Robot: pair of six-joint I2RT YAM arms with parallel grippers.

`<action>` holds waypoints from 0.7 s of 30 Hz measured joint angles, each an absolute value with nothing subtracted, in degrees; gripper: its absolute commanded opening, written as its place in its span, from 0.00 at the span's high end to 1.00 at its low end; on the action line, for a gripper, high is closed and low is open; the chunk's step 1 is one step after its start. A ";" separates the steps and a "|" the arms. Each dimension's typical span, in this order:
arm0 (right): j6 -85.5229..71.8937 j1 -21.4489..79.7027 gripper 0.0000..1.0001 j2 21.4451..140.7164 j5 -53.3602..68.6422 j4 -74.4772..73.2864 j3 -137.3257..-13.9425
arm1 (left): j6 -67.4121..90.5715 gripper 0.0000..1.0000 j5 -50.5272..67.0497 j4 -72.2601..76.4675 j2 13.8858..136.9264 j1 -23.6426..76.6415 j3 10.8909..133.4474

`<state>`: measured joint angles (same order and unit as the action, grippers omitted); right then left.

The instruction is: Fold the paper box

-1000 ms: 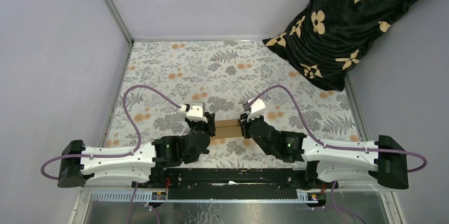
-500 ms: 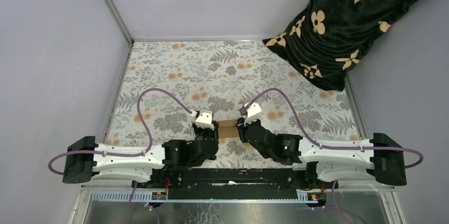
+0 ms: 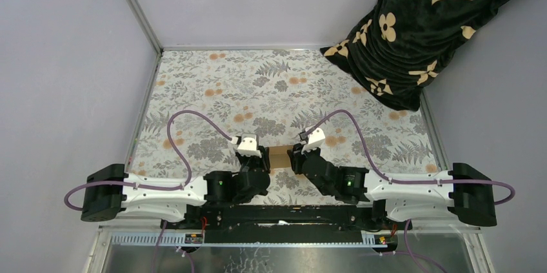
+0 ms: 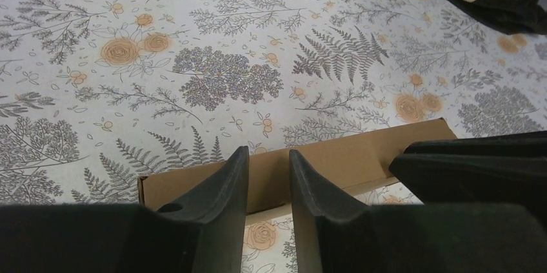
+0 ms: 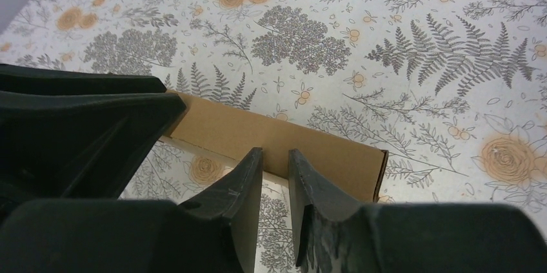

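Left arm [image 3: 164, 192] sits further inward now; left gripper [image 4: 268, 151], right gripper [image 5: 276, 151] narrowly parted, empty, tips at the plain brown cardboard box [image 4: 361, 150].

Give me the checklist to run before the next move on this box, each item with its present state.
1. The paper box is in view, between the two hands: ok.
2. The left hand is free of any grip: ok, its fingers are slightly apart with nothing between them.
3. The right hand is free of any grip: ok, same narrow gap, nothing in it.
4. Either hand is touching the cardboard: cannot tell.
5. The box is folded shut: cannot tell, only two plain brown faces show.
6. The black patterned cloth is clear of the work: ok, it lies at the far right corner of the table.
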<state>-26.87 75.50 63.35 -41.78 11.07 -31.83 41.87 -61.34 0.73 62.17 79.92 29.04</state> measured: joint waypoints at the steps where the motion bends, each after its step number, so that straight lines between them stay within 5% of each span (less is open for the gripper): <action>1: -27.51 75.64 0.72 63.37 -42.22 11.81 -31.38 | 42.65 0.65 -61.84 0.91 62.57 80.07 28.95; 14: -38.06 77.71 0.71 62.22 -47.33 18.92 -25.85 | 50.85 0.64 -66.94 1.85 63.79 82.30 27.79; 21: -37.32 78.74 0.68 51.94 -47.07 9.39 -25.10 | 52.42 0.63 -66.72 1.96 64.01 82.83 27.97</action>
